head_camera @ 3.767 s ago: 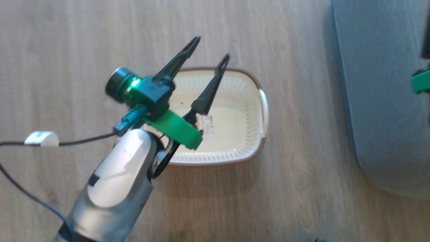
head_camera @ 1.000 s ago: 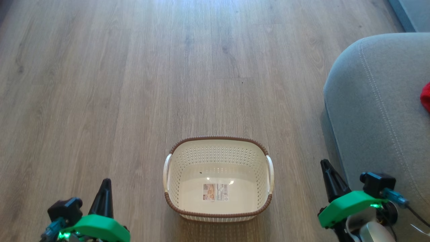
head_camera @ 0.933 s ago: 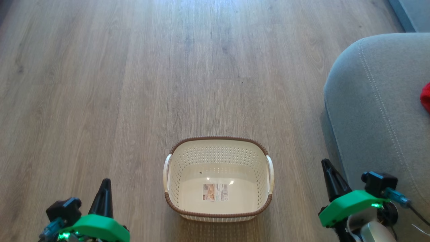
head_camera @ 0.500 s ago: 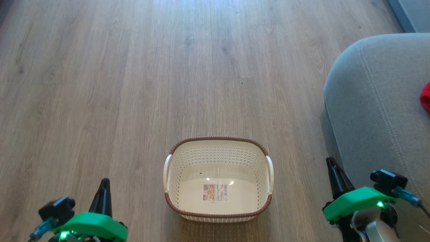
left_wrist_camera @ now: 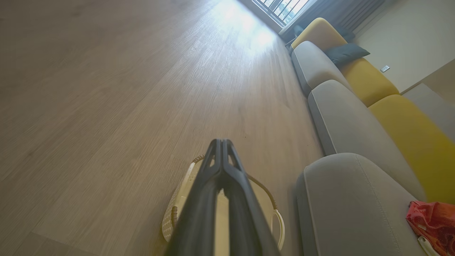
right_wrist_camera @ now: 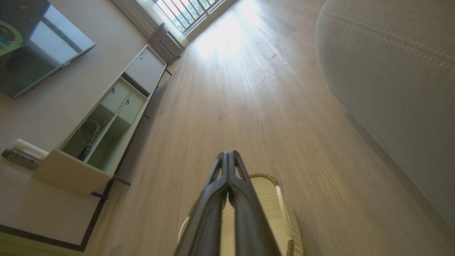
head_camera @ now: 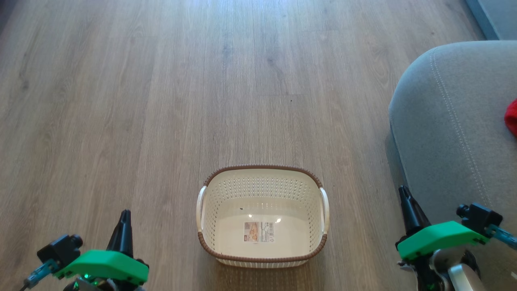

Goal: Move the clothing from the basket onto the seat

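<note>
The cream basket (head_camera: pixel 262 255) with a brown rim stands on the wooden floor at bottom centre, holding nothing but its label sticker. The grey seat (head_camera: pixel 456 133) rises at the right, and red clothing (head_camera: pixel 512 117) lies on it at the frame's right edge; the left wrist view shows that red clothing (left_wrist_camera: pixel 433 222) on the seat (left_wrist_camera: pixel 352 209). My left gripper (head_camera: pixel 124 214) is shut and holds nothing, low at the left of the basket. My right gripper (head_camera: pixel 403 190) is shut and holds nothing, low between basket and seat. Each wrist view shows its fingers (left_wrist_camera: pixel 221 149) (right_wrist_camera: pixel 228 158) pressed together.
Wooden floor (head_camera: pixel 202 81) stretches ahead of the basket. A long sofa with grey and yellow cushions (left_wrist_camera: pixel 359 78) runs along the right. A low white cabinet (right_wrist_camera: pixel 106 121) and a television (right_wrist_camera: pixel 32 39) stand against the wall on the left.
Since the oldest frame the head view has shifted and the left gripper has left the basket and shut. Over the last second both grippers slid slightly outward and up in the view.
</note>
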You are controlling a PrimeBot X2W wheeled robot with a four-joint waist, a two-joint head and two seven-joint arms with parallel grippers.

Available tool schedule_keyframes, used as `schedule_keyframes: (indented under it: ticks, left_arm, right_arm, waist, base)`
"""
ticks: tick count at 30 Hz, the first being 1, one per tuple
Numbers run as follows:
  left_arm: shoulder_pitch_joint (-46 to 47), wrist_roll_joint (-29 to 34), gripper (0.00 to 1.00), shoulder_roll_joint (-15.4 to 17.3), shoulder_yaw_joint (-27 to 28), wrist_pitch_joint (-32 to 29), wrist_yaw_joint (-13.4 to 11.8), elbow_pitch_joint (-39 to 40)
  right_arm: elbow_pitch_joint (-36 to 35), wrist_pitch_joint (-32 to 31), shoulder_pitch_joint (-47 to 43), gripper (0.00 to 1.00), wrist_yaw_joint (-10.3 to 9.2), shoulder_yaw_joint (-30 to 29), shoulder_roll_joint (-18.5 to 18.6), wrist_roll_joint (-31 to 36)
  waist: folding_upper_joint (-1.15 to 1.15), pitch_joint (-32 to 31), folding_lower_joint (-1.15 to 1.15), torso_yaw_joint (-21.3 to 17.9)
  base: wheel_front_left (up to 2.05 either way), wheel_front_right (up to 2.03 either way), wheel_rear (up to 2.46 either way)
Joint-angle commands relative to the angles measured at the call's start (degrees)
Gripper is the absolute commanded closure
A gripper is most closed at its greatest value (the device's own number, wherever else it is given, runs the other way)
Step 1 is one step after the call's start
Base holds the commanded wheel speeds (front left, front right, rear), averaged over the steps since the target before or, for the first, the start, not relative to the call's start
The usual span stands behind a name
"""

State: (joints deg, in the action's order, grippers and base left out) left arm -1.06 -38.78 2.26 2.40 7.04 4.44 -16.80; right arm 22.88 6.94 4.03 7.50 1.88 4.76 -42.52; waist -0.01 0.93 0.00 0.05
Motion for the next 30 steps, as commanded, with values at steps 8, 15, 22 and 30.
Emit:
schedule_keyframes:
  ticks: [8,15,22,30]
  left_arm:
    - [3.2,-6.5,1.00,0.4,1.6,-1.7,0.7,2.1]
    - [3.6,-11.2,1.00,0.4,1.8,-2.9,1.0,2.2]
    - [4.0,-15.8,1.00,0.4,2.1,-4.1,1.2,2.2]
    - [4.4,-21.2,1.00,0.5,2.4,-5.4,1.4,2.3]
  right_arm:
    - [-2.9,-1.6,2.2,1.00,0.00,-1.0,-0.3,-6.1]
    - [-3.5,-2.8,2.2,1.00,0.00,-1.8,-0.4,-10.5]
    - [-4.1,-4.0,2.2,1.00,0.00,-2.5,-0.6,-14.8]
    - [-4.8,-5.4,2.2,1.00,0.00,-3.4,-0.8,-19.8]
  waist:
    - [0.01,-0.1,0.00,0.0]
    - [0.01,-0.1,0.00,0.0]
    - [0.01,-0.2,0.00,0.0]
    - [0.01,-0.3,0.00,0.0]
  base:
    - [0.00,0.00,0.00]
    - [0.00,0.00,0.00]
    - [0.00,0.00,0.00]
    - [0.00,0.00,0.00]
